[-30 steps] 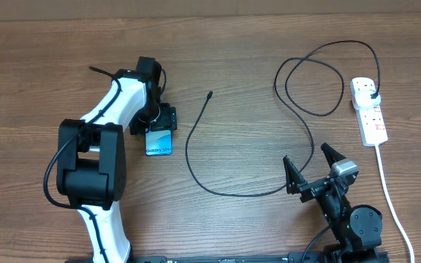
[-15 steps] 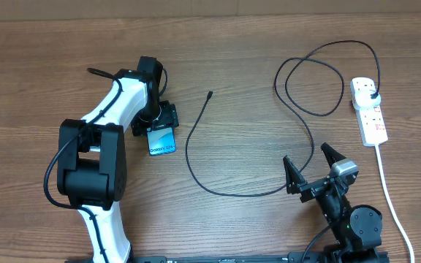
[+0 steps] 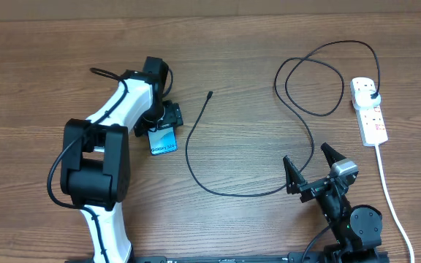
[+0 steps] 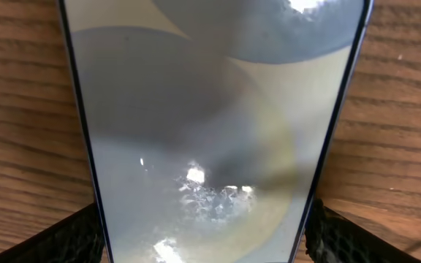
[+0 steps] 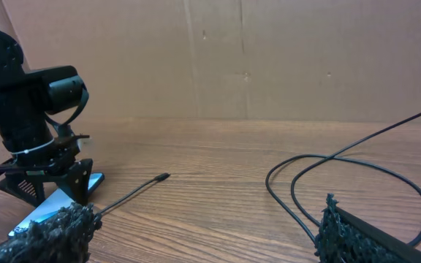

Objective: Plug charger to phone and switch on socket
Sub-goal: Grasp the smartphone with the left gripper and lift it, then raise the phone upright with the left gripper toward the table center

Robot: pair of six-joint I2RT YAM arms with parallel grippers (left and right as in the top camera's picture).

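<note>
Open wood of the table [image 3: 50, 58] spans the far left and the narrow strip between the phone [image 3: 163, 142] and the charger [image 3: 187, 146] cable. To the right the cable's loops (they cross one another) sprawl toward the socket [image 3: 369, 109], and the left arm [image 3: 119, 109] covers the phone's far end.

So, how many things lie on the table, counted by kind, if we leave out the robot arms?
Phone: 1
Charger: 1
Socket: 1
Total: 3
</note>
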